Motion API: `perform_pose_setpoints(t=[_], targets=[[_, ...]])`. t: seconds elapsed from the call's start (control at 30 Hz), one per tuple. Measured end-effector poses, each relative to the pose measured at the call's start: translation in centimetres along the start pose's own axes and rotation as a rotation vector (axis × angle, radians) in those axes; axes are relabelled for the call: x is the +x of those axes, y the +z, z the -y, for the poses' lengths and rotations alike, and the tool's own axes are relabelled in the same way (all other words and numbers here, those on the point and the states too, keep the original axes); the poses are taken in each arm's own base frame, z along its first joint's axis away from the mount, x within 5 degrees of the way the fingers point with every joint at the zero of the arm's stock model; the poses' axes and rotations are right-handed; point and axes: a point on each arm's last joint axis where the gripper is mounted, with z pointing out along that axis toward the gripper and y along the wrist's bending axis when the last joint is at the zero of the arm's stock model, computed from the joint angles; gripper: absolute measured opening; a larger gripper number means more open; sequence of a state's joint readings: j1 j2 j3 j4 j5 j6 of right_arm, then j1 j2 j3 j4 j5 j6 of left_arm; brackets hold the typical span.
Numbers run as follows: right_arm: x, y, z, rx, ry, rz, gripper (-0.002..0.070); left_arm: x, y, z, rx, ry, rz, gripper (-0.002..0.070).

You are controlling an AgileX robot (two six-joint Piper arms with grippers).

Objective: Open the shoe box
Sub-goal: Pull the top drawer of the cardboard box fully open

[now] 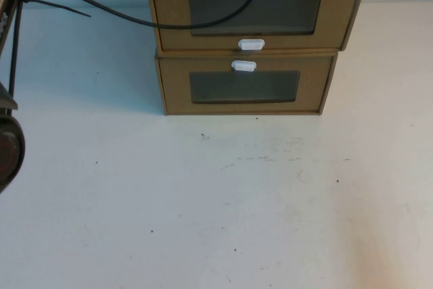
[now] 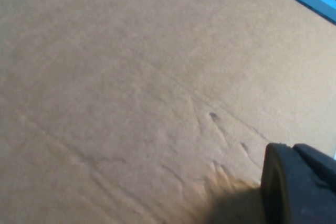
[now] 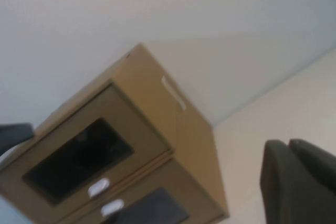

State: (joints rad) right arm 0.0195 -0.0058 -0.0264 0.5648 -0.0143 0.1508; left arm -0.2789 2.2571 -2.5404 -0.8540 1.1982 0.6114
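Two brown cardboard shoe boxes are stacked at the back of the table. The upper box [image 1: 254, 11] and lower box [image 1: 243, 86] each have a dark window in front, with the upper white handle [image 1: 251, 44] and lower white handle [image 1: 244, 66] close together. Both fronts are pushed in flush. My left gripper [image 2: 292, 149] is shut and hovers close over plain cardboard [image 2: 131, 77], holding nothing. My right gripper [image 3: 288, 144] is shut and empty, off to the side of the stack [image 3: 142, 108] and well apart from it.
A black cable [image 1: 135, 18] runs from the left edge across the upper box's front. Part of my left arm [image 1: 8, 147] sits at the left edge. White table [image 1: 223, 208] spreads in front of the boxes. A slot handle [image 3: 173, 93] marks the upper box's side.
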Motion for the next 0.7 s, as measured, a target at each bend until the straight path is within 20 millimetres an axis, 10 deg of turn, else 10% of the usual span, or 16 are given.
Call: perform_pose_setpoints(t=[0.4,0.7], targets=[[-6.3,6.3,-8.9,0.042,-0.376,-0.680,-0.0013,0.1,-0.2,-0.2,0.004,-0.011,-0.005,-0.0005],[-3.8,11.0,-10.7,-0.106,-0.656,-0.994,-0.0014,0.3,-1.1,-1.0,0.005,-0.055,-0.005,-0.0006]])
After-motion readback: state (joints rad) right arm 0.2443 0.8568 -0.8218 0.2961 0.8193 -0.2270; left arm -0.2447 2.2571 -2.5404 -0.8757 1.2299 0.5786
